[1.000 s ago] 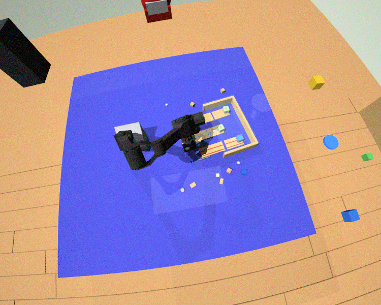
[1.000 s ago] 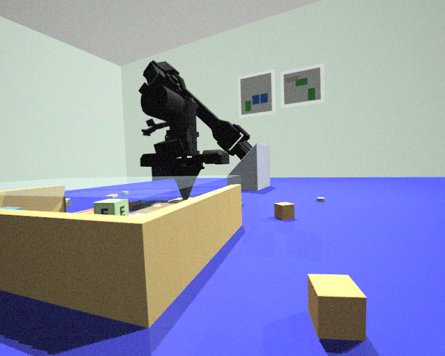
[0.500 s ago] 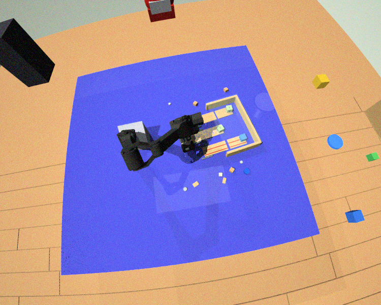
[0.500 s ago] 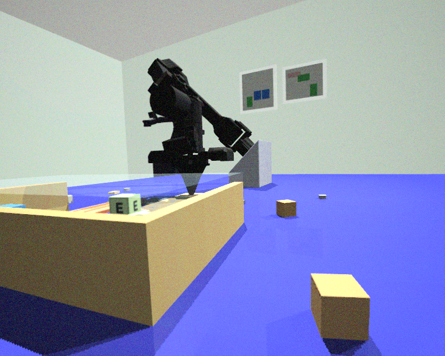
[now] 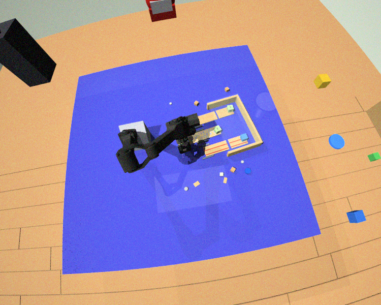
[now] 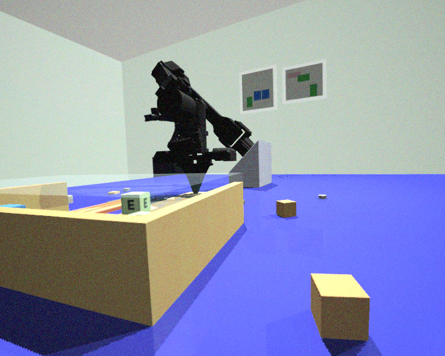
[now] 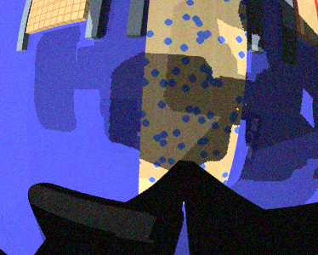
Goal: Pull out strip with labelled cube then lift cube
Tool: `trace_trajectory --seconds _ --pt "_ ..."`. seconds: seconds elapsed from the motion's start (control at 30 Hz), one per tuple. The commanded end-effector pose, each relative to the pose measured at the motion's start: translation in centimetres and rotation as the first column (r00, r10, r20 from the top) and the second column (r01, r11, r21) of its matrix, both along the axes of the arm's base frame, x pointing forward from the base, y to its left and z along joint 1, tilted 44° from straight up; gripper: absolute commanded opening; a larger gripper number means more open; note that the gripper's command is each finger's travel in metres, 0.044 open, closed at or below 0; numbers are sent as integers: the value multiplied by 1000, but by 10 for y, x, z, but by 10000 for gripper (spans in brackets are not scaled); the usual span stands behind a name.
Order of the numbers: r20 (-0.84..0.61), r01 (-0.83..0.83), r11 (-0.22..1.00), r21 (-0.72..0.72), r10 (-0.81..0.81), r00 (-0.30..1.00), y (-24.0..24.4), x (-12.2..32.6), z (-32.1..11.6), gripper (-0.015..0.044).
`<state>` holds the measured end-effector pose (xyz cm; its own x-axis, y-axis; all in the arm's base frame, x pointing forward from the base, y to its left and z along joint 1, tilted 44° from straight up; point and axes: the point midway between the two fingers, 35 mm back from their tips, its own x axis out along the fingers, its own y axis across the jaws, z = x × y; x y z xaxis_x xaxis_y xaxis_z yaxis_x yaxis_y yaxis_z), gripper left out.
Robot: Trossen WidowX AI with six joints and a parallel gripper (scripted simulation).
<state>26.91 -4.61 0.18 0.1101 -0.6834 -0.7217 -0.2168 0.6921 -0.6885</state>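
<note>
Fingers (image 6: pixel 195 185) are pressed together, nothing between them; the overhead view does not show the tips. They point down at the dotted strip (image 5: pixel 204 134) (image 6: pixel 167 202) (image 7: pixel 176 27), tips at or on its upper face; firm contact cannot be confirmed.

Dotted strip shows no crossing gap and carries a green cube lettered E (image 5: pixel 217 129) (image 6: pixel 135 203) near its far end, judged the labelled cube. The cube is upright and not gripped.

Gridded strip (image 5: pixel 208 117) (image 7: pixel 59 14), on the side toward the desk's upper edge as seen from above, is in two pieces and bears another green cube (image 5: pixel 230 108). Red-lined strip (image 5: pixel 216 148) (image 6: pixel 99 207) (image 7: pixel 308 17), toward the lower edge, is likewise split and bears a blue cube (image 5: pixel 244 137) (image 6: pixel 12 206). Wooden walls (image 5: pixel 249 119) (image 6: pixel 74 248) bound the three strips, open toward the desk's left edge.

Step in hand is judged to be the pull. Next move calls for light downward pressure and a straight drag toward the left edge, then lifting, spreading and grasping the lettered cube. Uneven dragging could topple it.
</note>
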Motion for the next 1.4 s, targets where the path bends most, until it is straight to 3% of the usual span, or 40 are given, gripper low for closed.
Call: trace_trajectory --seconds 0.0,1.37 --pt "-24 11 1000 -9 -11 1000 -6 -13 -2 0" --pt "-26 11 1000 -9 -11 1000 -14 -50 1 0"
